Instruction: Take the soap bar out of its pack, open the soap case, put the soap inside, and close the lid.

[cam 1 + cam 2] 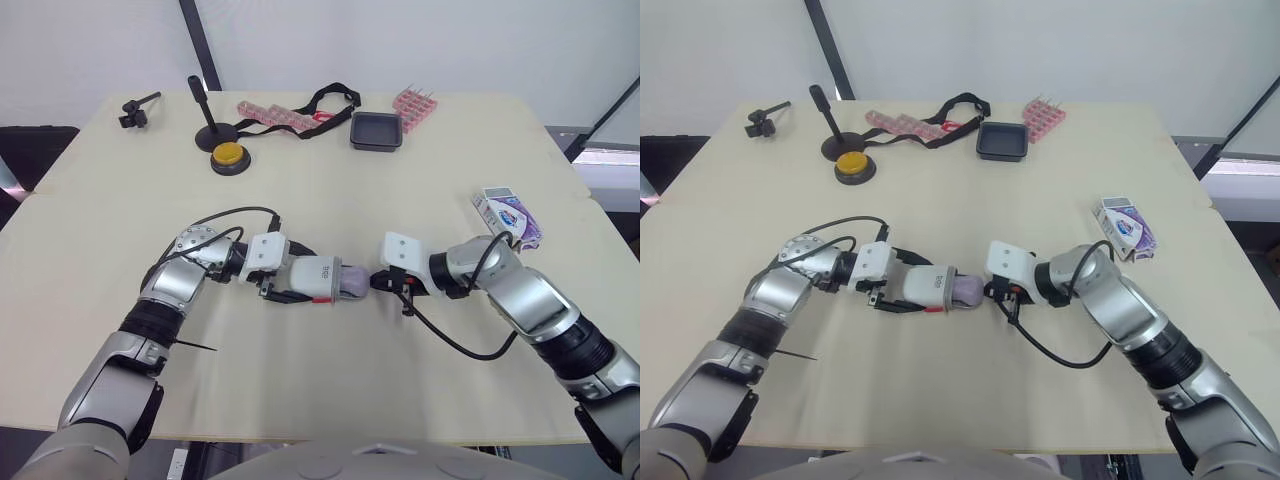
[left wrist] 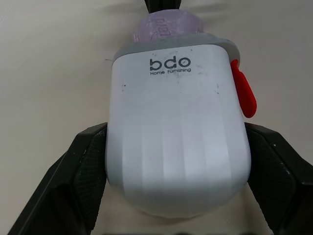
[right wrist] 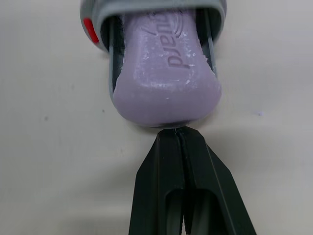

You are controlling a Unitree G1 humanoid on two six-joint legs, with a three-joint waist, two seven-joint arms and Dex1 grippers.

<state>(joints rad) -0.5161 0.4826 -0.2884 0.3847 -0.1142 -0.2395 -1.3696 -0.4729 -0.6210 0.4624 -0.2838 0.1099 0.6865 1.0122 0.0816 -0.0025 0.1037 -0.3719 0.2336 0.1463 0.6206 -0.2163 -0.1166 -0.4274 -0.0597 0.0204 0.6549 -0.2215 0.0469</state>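
Up front on the beige table (image 1: pixel 330 390), the left gripper (image 2: pixel 177 142) is clamped across the white soap case (image 1: pixel 318 272), with the forearm stretched low over the tabletop. The lavender soap bar (image 1: pixel 353 279) sits partway in the case, rounded end poking out of the mouth. The right gripper (image 3: pixel 174 139) comes at that mouth from the opposite side. Its fingers are pinched together with nothing between them, tips touching the soap's end.

The left wrist cam catches the "bdo Home Furnishing" logo and a red tab (image 2: pixel 242 90) on the case's side. The right wrist cam shows embossed lettering on the bar and the grey rim around it.

The soap pack (image 1: pixel 508 216) lies well to the right of the case. Farther back from the case are a yellow button (image 1: pixel 230 156), a black tray (image 1: pixel 376 131) and pink racks (image 1: pixel 415 106).
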